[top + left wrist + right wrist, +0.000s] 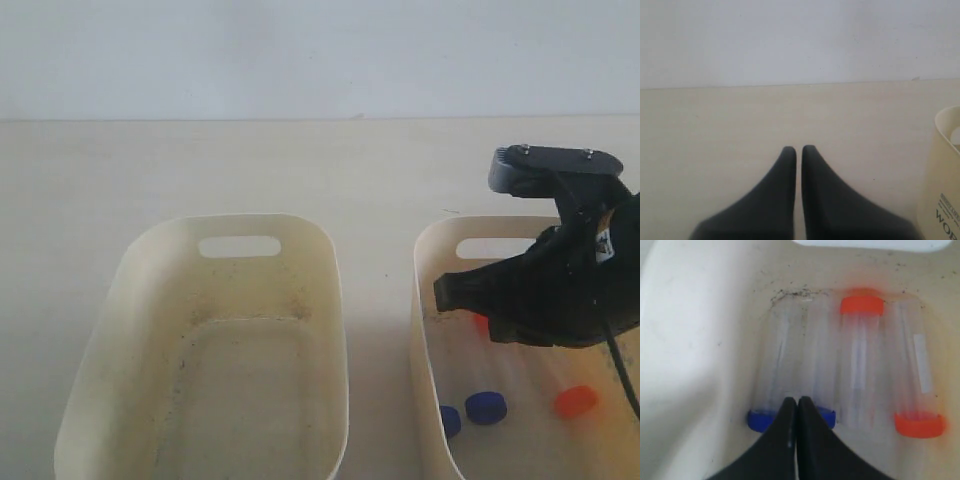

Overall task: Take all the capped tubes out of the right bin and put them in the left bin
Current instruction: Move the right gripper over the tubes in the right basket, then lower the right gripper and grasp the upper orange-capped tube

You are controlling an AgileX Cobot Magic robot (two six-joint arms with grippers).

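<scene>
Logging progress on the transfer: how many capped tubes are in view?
4, side by side on the right bin floor: two blue-capped tubes, two orange-capped tubes pointing opposite ways. The left bin shows none. None appears hidden.

The capped tubes (860,360) lie side by side, seemingly touching, in the right bin (421,300).

A pale cream tabletop (250,170) with a faint, fine grain runs back to a straight horizontal line, where it meets a plain whitish-grey wall (300,50), all under soft, even light that casts only weak shadows.
</scene>
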